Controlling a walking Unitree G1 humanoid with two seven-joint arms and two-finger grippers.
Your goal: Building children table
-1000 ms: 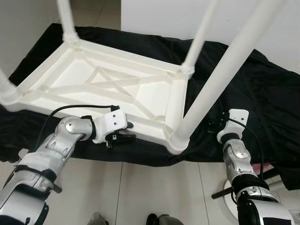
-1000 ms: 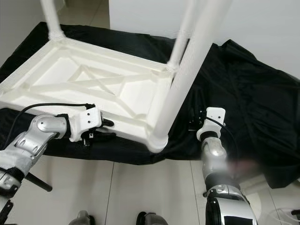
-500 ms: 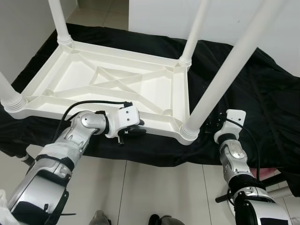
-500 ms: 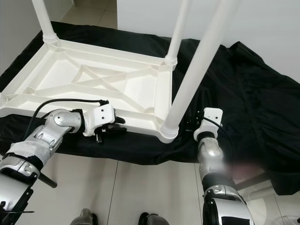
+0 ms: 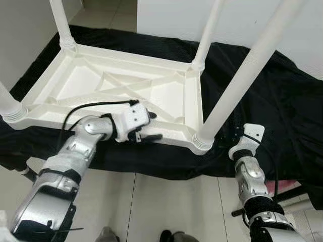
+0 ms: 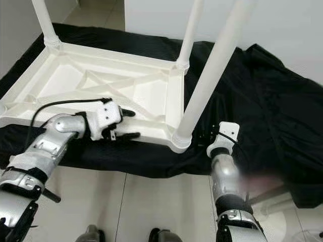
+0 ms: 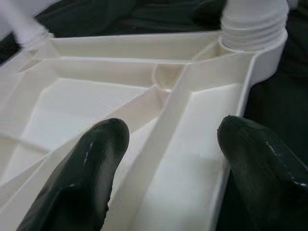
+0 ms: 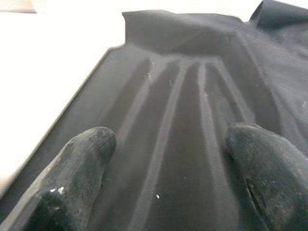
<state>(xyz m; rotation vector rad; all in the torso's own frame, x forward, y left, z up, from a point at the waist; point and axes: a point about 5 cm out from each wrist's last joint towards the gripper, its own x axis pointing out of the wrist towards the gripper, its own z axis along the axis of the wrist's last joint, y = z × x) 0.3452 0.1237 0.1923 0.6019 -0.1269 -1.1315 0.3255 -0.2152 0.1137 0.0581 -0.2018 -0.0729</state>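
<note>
A white plastic children's table [image 5: 166, 101] lies upside down on a black cloth [image 5: 282, 101], its legs pointing up. The near-right leg [image 5: 242, 75] rises from the near corner socket [image 7: 252, 24]. My left gripper [image 5: 154, 126] is open and straddles the table's near rim, one finger [image 7: 96, 159] inside the frame and the other finger [image 7: 260, 163] outside it. My right gripper [image 5: 235, 132] is open just right of the near-right leg's base, its fingers [image 8: 82, 163] low over the folded cloth and holding nothing.
Other legs stand at the far right [image 5: 207, 33], far left [image 5: 58, 20] and near left [image 5: 7, 103]. A white wall [image 5: 242, 15] runs behind the cloth. Pale floor tiles [image 5: 166, 201] lie in front, and my feet show at the bottom edge.
My left gripper has moved up from below the near rim onto it, and its fingers stand wider apart. The right arm has sunk slightly. The camera has shifted.
</note>
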